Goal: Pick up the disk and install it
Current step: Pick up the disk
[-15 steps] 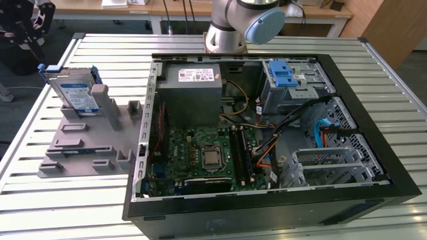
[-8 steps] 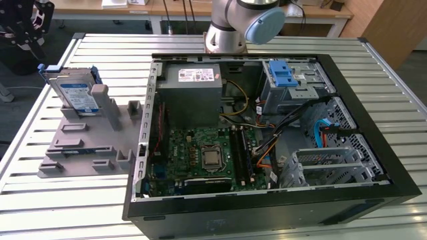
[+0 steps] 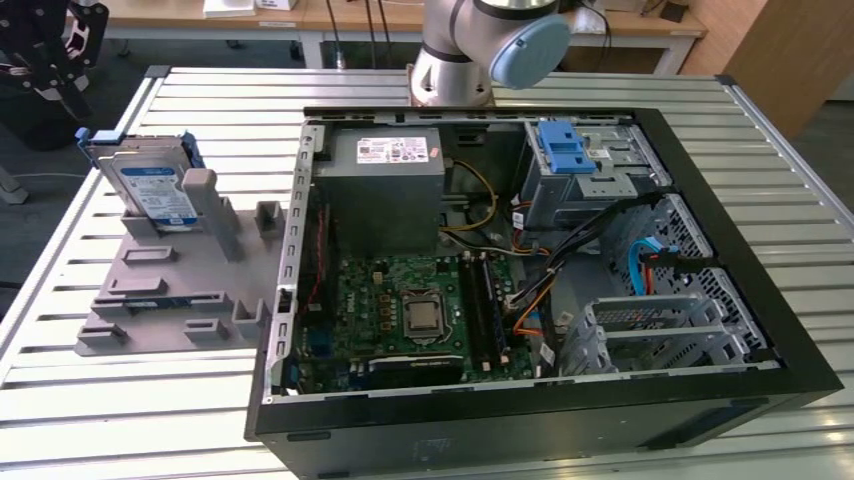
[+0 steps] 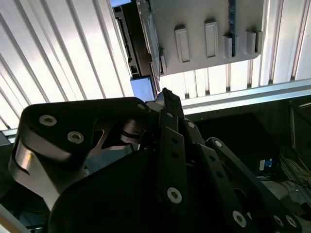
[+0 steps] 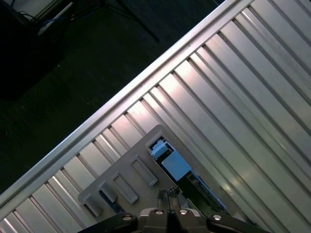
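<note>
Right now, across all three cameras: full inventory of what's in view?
table: 1, silver slatted metal, under everything
fixture: 1, grey, on the table at the exterior view's left
disk: 1, silver with a blue frame, standing on edge at the fixture's far end
computer case: 1, black, open, lying on the table beside the fixture
motherboard: 1, green, inside the case
power supply: 1, grey with a white sticker, inside the case, far end
latch: 1, bright blue, case's far corner at the exterior view's right
arm: 1, grey with a light-blue cap, behind the case
gripper: 1, black, fingers shut and empty, above the table near the fixture
</note>
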Controlling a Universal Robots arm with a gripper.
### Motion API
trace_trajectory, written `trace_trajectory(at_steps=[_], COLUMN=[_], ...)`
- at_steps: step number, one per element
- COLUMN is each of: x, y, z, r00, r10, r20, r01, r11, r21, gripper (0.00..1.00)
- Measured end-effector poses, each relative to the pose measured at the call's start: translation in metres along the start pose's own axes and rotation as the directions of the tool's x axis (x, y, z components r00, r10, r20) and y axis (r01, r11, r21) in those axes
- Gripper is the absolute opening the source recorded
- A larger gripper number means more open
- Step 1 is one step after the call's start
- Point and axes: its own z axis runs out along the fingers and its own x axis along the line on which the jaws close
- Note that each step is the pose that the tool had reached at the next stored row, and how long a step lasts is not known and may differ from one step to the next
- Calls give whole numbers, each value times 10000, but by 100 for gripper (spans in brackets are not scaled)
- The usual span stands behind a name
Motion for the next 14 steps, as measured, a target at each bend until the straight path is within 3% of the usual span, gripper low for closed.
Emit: trace_trajectory(at_steps=[9, 14], x=[0, 0], y=[-1, 0], z=[0, 1], r00=[10000, 9986], r10=[-34, -524], r20=[5, -3], r01=[34, 524], r11=[10000, 9986], r21=[7, 20], gripper=[11, 11])
